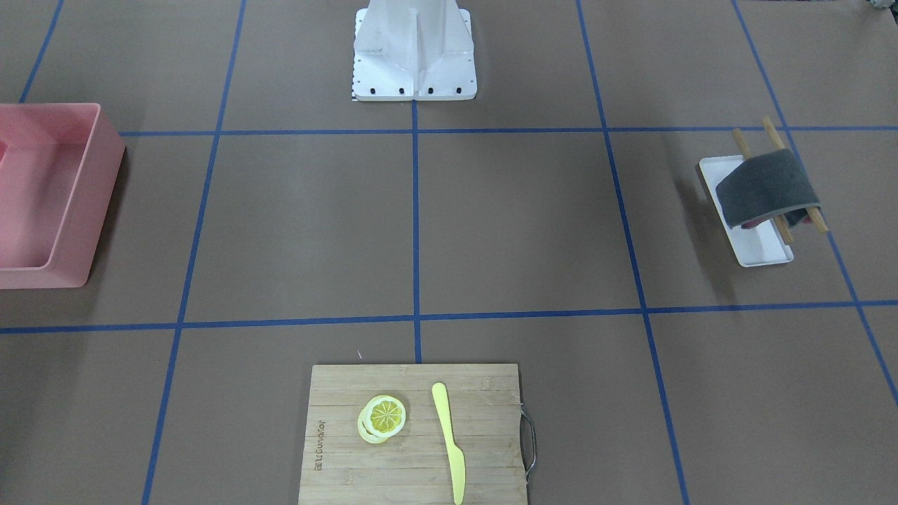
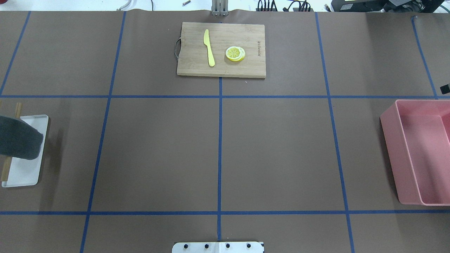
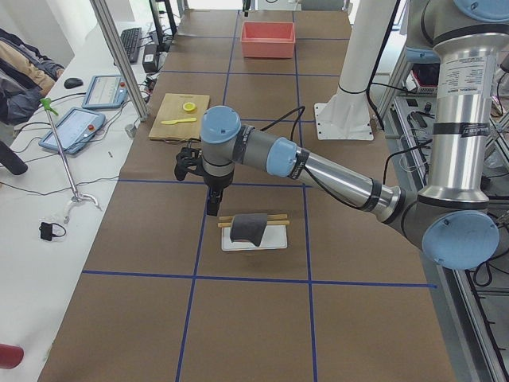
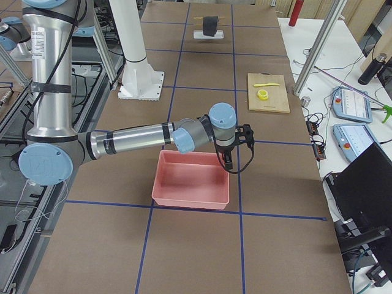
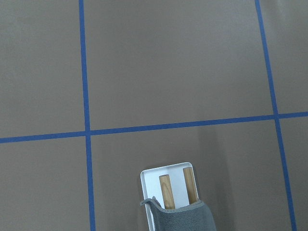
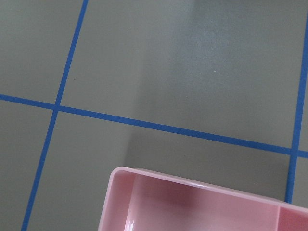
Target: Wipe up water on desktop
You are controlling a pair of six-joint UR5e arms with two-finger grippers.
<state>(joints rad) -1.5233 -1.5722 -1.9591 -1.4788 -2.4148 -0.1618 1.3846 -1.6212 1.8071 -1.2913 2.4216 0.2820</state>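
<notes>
The desktop (image 2: 281,151) is a matte brown top crossed by blue tape lines; no water shows plainly on it. A grey cloth (image 1: 768,188) hangs over two wooden rods on a white tray (image 1: 761,254) at my left end; it also shows in the overhead view (image 2: 17,138) and the left wrist view (image 5: 185,220). My left gripper (image 3: 211,208) hangs above the desktop just beside that tray. My right gripper (image 4: 228,164) hangs over the far rim of a pink bin (image 4: 190,197). Both grippers show only in the side views, and both are open.
The pink bin (image 2: 388,130) stands at my right end. A bamboo cutting board (image 2: 246,68) with lemon slices (image 2: 235,53) and a yellow knife (image 2: 209,47) lies at the far middle edge. The white robot base (image 1: 414,49) stands at the near middle.
</notes>
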